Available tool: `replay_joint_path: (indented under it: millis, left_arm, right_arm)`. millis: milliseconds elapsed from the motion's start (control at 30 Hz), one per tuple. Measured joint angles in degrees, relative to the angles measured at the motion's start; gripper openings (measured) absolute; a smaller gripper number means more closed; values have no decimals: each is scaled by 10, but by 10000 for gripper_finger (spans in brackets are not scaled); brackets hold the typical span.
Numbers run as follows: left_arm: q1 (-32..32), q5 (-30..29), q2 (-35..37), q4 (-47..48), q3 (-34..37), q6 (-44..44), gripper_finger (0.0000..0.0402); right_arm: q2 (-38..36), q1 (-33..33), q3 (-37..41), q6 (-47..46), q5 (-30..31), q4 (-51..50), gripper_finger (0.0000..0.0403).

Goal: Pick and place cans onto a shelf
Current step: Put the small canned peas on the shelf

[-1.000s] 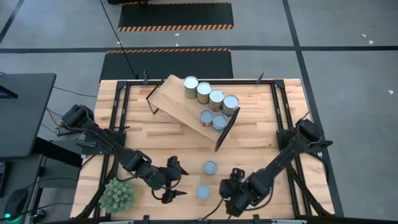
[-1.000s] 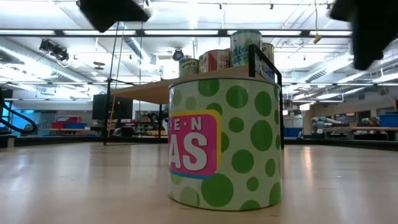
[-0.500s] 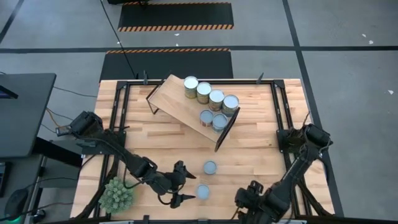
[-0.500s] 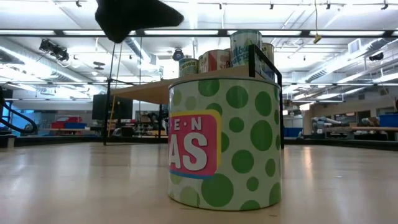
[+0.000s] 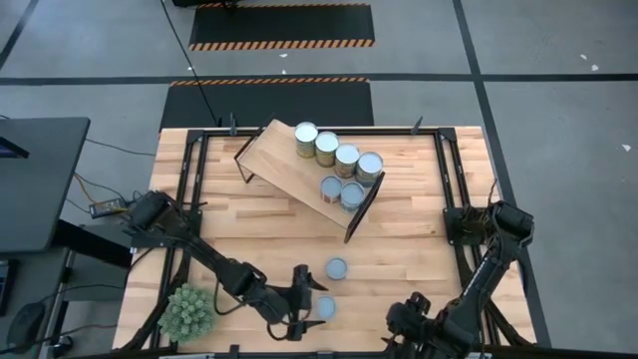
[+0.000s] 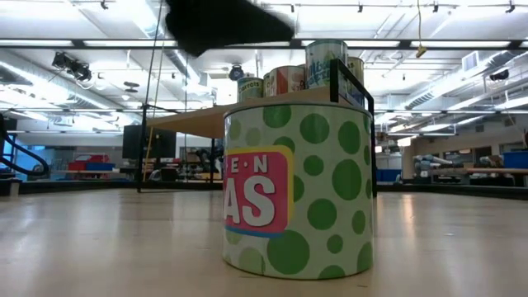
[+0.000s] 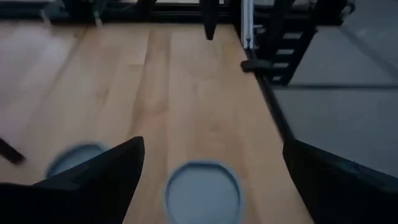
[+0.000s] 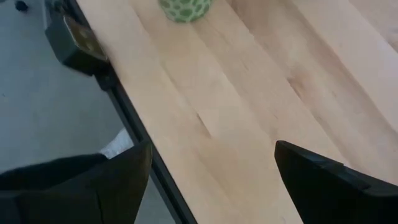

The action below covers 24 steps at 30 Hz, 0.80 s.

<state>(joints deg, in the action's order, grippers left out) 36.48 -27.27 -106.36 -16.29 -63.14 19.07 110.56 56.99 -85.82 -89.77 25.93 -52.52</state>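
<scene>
In the high view, the shelf (image 5: 304, 176) stands skewed in the upper middle of the table (image 5: 419, 224), and six cans sit on it: a row of four (image 5: 338, 152) along its upper edge and two more (image 5: 341, 191) just below them, near its right end. Two cans are on the table, in the lower middle of the frame – one can (image 5: 337, 268) alone, and the nearest can (image 5: 325, 307) lower, at the table's front edge. The left gripper (image 5: 308, 305) is just left of this nearest can, with its fingers spread wide; in the left wrist view the can's round top (image 7: 203, 191) shows between the two dark fingers (image 7: 99, 180). The right gripper (image 5: 417, 319) waits at the lower right of the frame, fingers also spread, holding nothing. A spiky green plant ball (image 5: 188, 312) lies at the lower left.
</scene>
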Motion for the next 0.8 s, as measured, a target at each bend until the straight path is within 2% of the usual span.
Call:
replay_joint_path:
  millis: [233, 333, 700, 800]
  left_arm:
    - [-8, -11, -46, 60, -70, -67, 389]
    - [-14, -3, -50, 80, -70, -63, 389]
    - [-31, 82, -65, 115, -68, -51, 389]
    - [-32, 85, -72, 124, -67, -53, 389]
  right_arm:
    - [0, 0, 0, -2, 1, 1, 347]
    - [0, 0, 0, -5, 1, 1, 347]
    - [0, -1, 0, -6, 0, 1, 347]
    - [0, 0, 0, -6, -1, 2, 347]
